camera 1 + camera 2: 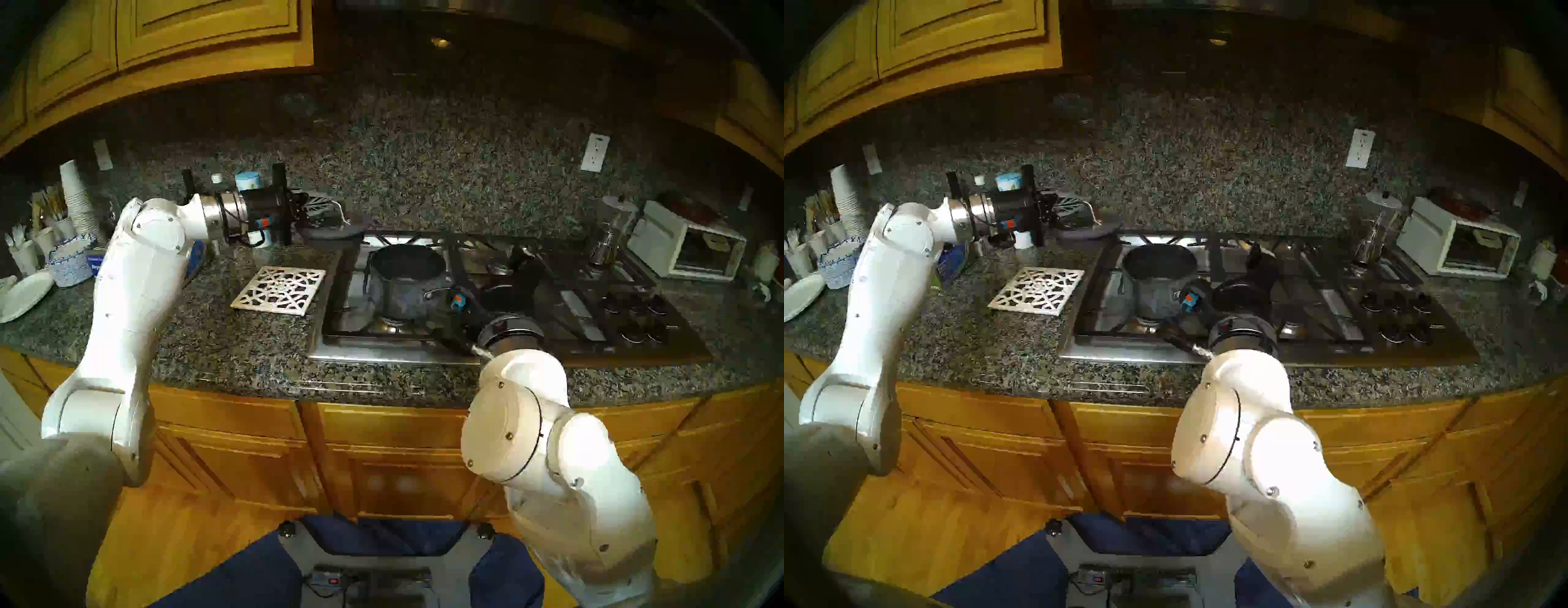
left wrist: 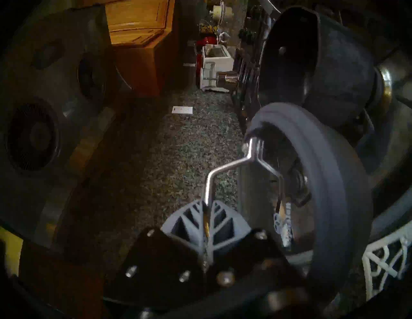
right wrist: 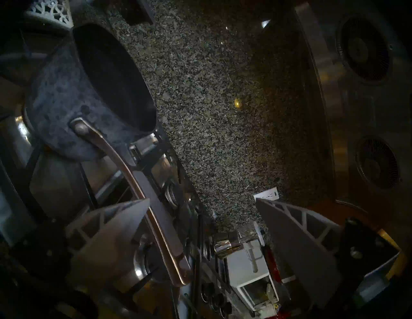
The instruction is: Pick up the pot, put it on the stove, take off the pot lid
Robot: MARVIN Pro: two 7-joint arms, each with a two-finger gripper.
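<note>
**Pot on the stove, lid up in the air**

Small grey speckled pot sitting on a black grate at the left end of the stove, open on top, nothing seen inside. Long silver handle sticking out to the right.

Pot lid up off the pot, hanging over the spot where counter meets stove, just left of the pot and behind it. Pinched tight by its silver loop handle in the left gripper (fingers pressed together around the thin metal bar). Glass middle, thick dark rim.

Right gripper spread wide and holding nothing. Pot handle running right past its left finger, maybe touching it (hard to tell). Right arm low in front of the stove, hiding part of the pot handle from the head camera.

White lattice trivet flat on the speckled counter, just left of the stove, apart from the pot. Blender and white toaster oven at the far right. Paper cups, a blue patterned bowl and a white plate at the far left. Black knobs on the stove's right side. White wall outlet above.

No words clear enough to read.
</note>
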